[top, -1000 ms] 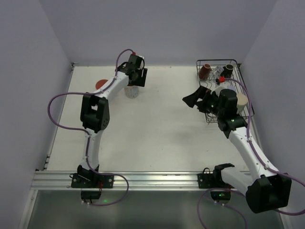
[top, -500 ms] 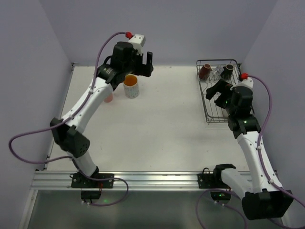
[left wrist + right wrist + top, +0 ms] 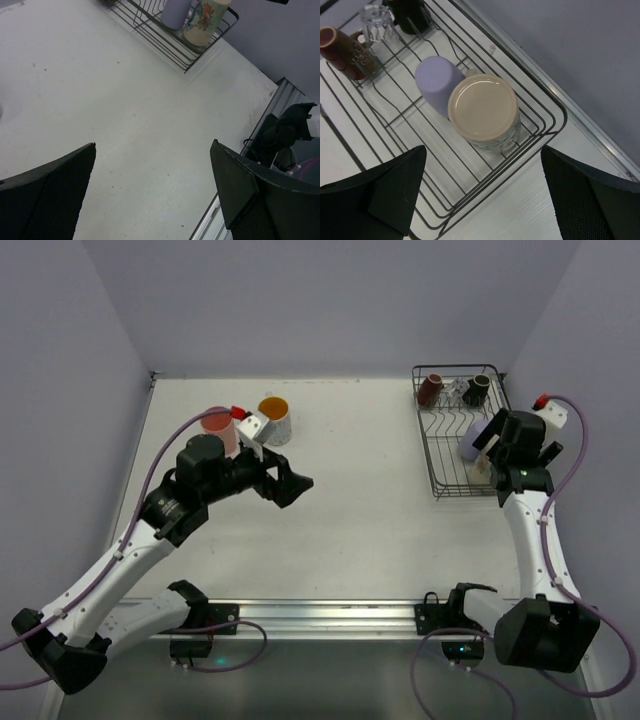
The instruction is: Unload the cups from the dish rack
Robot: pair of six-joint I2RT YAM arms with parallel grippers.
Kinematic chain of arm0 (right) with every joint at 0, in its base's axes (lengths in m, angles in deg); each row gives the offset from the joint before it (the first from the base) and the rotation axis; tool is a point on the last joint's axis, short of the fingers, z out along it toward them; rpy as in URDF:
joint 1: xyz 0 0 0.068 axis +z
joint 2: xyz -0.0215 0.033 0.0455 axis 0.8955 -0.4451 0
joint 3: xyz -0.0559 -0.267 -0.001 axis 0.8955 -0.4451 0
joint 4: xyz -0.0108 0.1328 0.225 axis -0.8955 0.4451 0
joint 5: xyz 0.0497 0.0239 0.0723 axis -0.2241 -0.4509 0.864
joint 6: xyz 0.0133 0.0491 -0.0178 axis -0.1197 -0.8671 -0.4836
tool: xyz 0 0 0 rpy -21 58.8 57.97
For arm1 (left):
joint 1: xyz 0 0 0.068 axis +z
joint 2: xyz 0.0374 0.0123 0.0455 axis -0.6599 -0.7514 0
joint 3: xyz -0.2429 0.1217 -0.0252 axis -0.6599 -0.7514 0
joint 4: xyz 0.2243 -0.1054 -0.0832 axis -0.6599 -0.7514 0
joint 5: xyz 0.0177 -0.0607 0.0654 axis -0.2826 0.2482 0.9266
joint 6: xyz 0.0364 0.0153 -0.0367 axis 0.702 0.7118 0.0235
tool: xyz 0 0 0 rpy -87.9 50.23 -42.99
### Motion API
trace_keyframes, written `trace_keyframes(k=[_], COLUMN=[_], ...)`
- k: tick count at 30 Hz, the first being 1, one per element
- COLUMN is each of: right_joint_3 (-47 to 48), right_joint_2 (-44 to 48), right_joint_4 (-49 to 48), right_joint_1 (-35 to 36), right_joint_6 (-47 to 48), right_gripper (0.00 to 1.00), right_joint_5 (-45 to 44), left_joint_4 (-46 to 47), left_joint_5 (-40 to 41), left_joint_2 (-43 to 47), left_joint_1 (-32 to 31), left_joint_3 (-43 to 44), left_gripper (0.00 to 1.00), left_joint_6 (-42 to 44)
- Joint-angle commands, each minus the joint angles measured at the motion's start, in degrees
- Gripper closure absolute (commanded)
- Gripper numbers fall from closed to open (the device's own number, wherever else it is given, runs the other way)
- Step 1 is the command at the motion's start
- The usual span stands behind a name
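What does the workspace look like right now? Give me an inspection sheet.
Surface: white table, no spills seen.
Job's things: dish rack holds brown mug, clear glass, dark mug, lavender cup, cream mug; salmon cup and orange-lined mug stand on the table.
Clutter: nothing seen.
Claws: left claw open, empty; right claw open above the rack.
Cables: purple cables along both arms.
Surroundings: lavender walls, metal rail at the near edge.
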Motion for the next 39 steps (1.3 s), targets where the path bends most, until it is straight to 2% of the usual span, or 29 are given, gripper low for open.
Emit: trace_keyframes(k=[1, 5, 13, 21, 29, 35, 39], right_joint_3=[2.6, 3.8, 7.5, 10.6, 12.5, 12.4, 13.1], right_joint_2=[-1.6, -4.6, -12.0, -18.1, -23.8, -24.7, -26.0], right_joint_4=[0.6, 1.2, 2.8, 3.2, 3.2, 3.3, 4.0], right_joint_1=[-1.8, -2.6, -4.4, -5.0, -5.1, -5.1, -5.1], right_joint_6=[1.7, 2.9, 2.5, 2.0, 2.4, 2.0, 1.5], right_gripper=[0.01, 0.01, 0.01, 0.01, 0.01, 0.01, 0.07], right_joint_5=[-1.4, 1.3, 3.9, 6.1, 4.7, 4.1, 4.4], left_joint_4=[5.2, 8.1, 6.9, 6.7, 6.7, 6.5, 6.5], left_joint_5=[-3.8, -4.0, -1.4, -1.1, -0.7, -0.4, -0.3], left_joint_2=[4.9, 7.5, 8.9, 8.8, 8.1, 7.7, 7.5], left_joint_1=[0.2, 0.2, -3.0, -3.6, -3.6, -3.6, -3.6], left_joint_3=[-7.0, -11.4, -11.5, -11.6, -11.6, -11.6, -11.5], left_gripper=[0.0, 0.0, 0.0, 0.0, 0.0, 0.0, 0.0], left_joint_6=[-1.5, -0.8, 1.6, 2.1, 2.4, 2.6, 2.8])
